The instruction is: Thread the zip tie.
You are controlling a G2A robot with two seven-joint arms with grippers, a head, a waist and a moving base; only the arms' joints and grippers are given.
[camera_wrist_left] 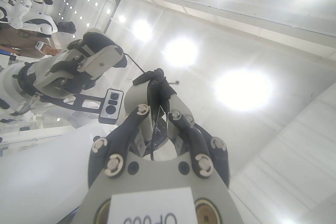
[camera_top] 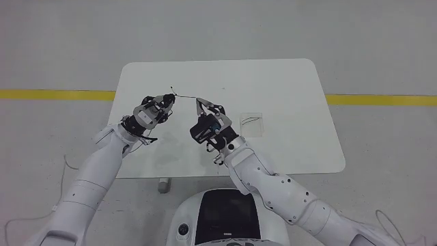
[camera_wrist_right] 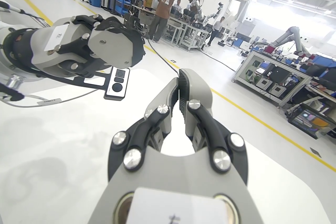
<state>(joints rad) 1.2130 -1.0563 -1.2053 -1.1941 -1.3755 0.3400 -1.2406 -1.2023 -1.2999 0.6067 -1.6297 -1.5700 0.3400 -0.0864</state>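
The zip tie (camera_top: 186, 96) is a thin black strap stretched in the air between my two grippers, above the white table (camera_top: 287, 96). My left gripper (camera_top: 167, 100) is shut on one end of it. In the left wrist view the left gripper (camera_wrist_left: 157, 78) tilts up toward the ceiling, with a short tip of the zip tie (camera_wrist_left: 174, 82) sticking out past its fingers. My right gripper (camera_wrist_right: 179, 77) is shut on the other end, and the zip tie (camera_wrist_right: 160, 55) runs from its fingertips to the left gripper (camera_wrist_right: 131, 46). The right gripper (camera_wrist_left: 119, 58) sits close beside the left one.
A small clear plastic bag (camera_top: 251, 121) lies flat on the table just right of the right arm. The table's far half and its right side are bare. A yellow floor line (camera_top: 54, 95) passes beneath the table.
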